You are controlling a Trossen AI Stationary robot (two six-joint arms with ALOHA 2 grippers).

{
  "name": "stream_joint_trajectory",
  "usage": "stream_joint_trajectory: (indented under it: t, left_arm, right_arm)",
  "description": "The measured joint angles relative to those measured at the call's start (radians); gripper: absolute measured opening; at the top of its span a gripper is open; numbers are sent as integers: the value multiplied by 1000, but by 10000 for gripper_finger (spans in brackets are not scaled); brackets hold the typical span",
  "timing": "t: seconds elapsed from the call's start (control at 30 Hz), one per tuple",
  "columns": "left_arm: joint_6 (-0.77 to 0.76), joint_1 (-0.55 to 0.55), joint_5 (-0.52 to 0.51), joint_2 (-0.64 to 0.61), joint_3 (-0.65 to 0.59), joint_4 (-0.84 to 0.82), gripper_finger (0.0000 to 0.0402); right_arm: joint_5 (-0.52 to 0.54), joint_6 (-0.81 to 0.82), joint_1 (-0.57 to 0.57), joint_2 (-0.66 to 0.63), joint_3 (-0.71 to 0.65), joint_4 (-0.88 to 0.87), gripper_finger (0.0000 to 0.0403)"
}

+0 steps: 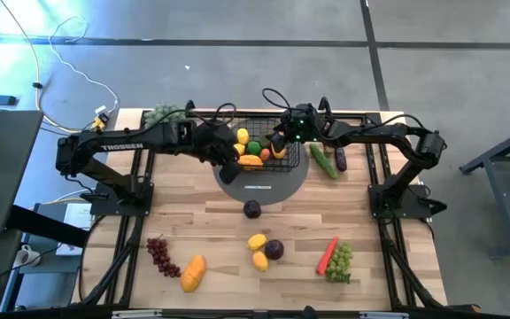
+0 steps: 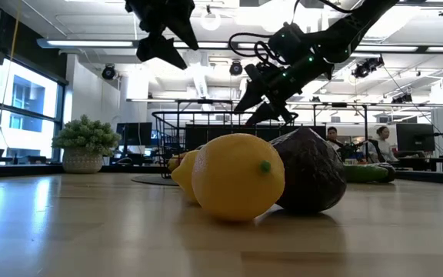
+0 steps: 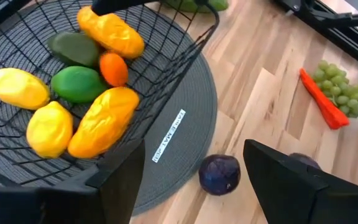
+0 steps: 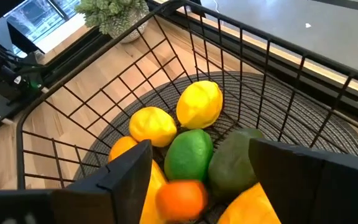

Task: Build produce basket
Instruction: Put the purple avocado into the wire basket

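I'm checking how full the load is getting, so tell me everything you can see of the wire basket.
The basket is black wire mesh, rectangular, with sloping sides and an open top. It stands upright at the far middle of the table on a flat grey round mat. Inside lie two lemons, two green fruits, a small orange fruit and two yellow-orange mangoes, touching one another. The right end effector hangs open above them; the left end effector is open beside the basket's edge.
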Motion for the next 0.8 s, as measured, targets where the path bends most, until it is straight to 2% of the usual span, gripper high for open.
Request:
stream_joint_trajectory:
  t: [0.2,0.4,0.63,0.8]
  left_arm:
    - [43,-32,0,5,0,1,264]
    - [138,-41,0,6,0,1,264]
    - [300,-30,46,6,0,11,264]
    - [485,-36,79,6,0,11,264]
  right_arm:
    - [-4,-10,0,-18,0,-3,254]
    - [12,37,0,-94,0,-22,254]
    - [72,166,0,-185,0,-70,255]
    - [130,195,9,-252,0,-144,255]
